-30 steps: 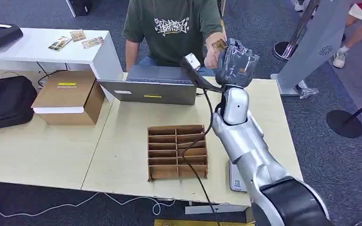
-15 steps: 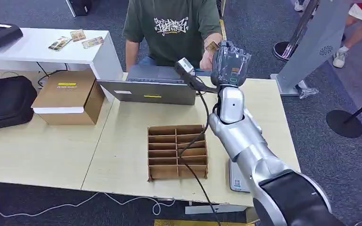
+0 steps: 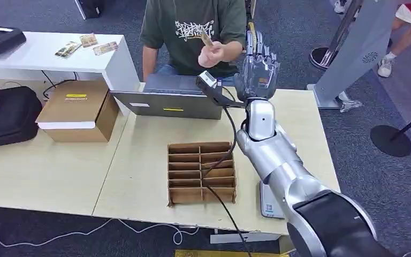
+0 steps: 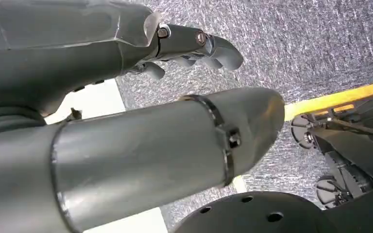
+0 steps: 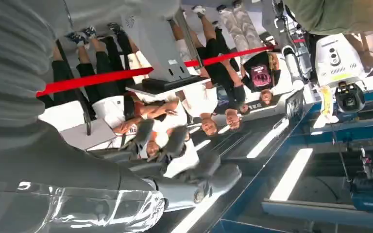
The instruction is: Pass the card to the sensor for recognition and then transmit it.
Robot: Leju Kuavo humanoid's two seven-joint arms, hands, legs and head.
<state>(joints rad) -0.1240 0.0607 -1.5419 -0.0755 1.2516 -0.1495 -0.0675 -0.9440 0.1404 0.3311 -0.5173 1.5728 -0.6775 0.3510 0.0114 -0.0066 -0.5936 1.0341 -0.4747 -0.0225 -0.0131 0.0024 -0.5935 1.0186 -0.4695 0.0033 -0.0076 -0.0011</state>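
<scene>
Two hands matter to you here, and neither holds the card (image 3: pixel 207 39). Start at the left: your left hand (image 4: pixel 194 46) hangs low over grey carpet, its dark fingers open and extended, holding nothing. Moving right across the head view, the card is pinched in the person's hand (image 3: pixel 215 53), raised in front of the green shirt; its long axis tilts up and away toward the left, tip higher than the pinch. Just right of that, your right hand (image 3: pixel 258 68) stands upright above the far edge of the table (image 3: pixel 139 160), fingers straight, spread and empty.

So the card lies up and to the left of your right fingers, near but apart, with the camera stalk (image 3: pixel 212 85) just below that gap. Your right hand is plainly the nearer one. By the look of it the handover is made and the transmit step is as good as finished; your next concern is likely drawing the right arm back without snagging the black cable (image 3: pixel 230 139) that trails over the cardboard divider tray (image 3: pixel 182 174) toward the sensor (image 3: pixel 267 206) near the front edge.
</scene>
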